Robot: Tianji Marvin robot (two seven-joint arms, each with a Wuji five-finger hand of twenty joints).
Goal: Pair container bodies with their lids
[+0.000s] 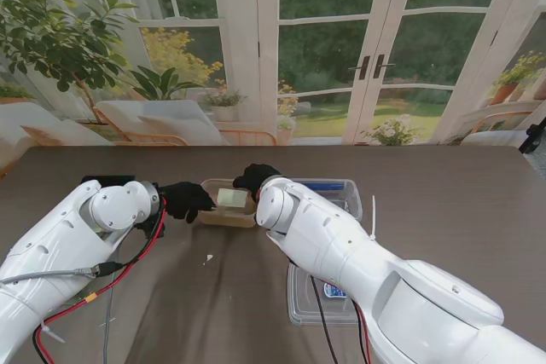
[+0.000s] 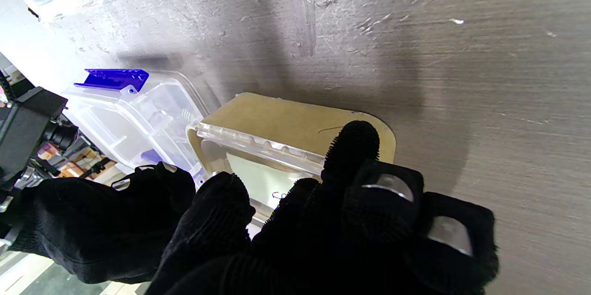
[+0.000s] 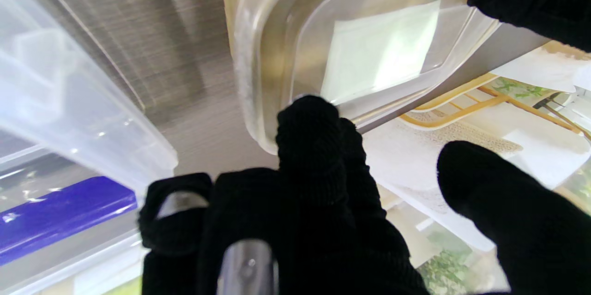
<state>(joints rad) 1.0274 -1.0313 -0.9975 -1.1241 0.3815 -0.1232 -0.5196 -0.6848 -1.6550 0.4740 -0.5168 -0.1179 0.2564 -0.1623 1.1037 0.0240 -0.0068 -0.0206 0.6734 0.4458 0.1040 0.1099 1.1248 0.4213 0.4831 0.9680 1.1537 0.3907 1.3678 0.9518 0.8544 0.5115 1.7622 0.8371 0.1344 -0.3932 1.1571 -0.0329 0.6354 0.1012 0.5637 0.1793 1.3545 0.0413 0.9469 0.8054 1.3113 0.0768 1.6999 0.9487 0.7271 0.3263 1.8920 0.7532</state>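
Beige tray: shallow beige plastic tray (image 1: 223,215) with rounded corners, lying flat on the dark brown wood-grain desk (image 1: 444,202), near the middle, between the two hands.
Clear lid: transparent ribbed-edge plastic lid (image 1: 230,199) sitting on the beige tray, a pale square label showing through its centre (image 3: 378,50); whether it is fully seated I cannot tell.
Left hand: black-gloved left hand (image 1: 183,200) at the tray's left end; in the left wrist view one of its fingers (image 2: 351,147) lies on the tray's rim beside the clear lid, the others curled near the lid's edge.
Left hand state: fingers partly bent and touching the lidded tray; a firm grip cannot be told.
Right hand: black-gloved right hand (image 1: 254,178) at the tray's far right corner; in the right wrist view one finger (image 3: 307,129) presses at the lid's rounded corner, the thumb held apart.
Right hand state: fingers mostly closed, touching, perhaps holding the lid's corner.
Clear box: transparent compartment box with a blue clip (image 1: 337,191), just right of the tray, with a gap of table between them.
Second lid: clear flat lid (image 1: 317,300) nearer to me, partly under the right arm.
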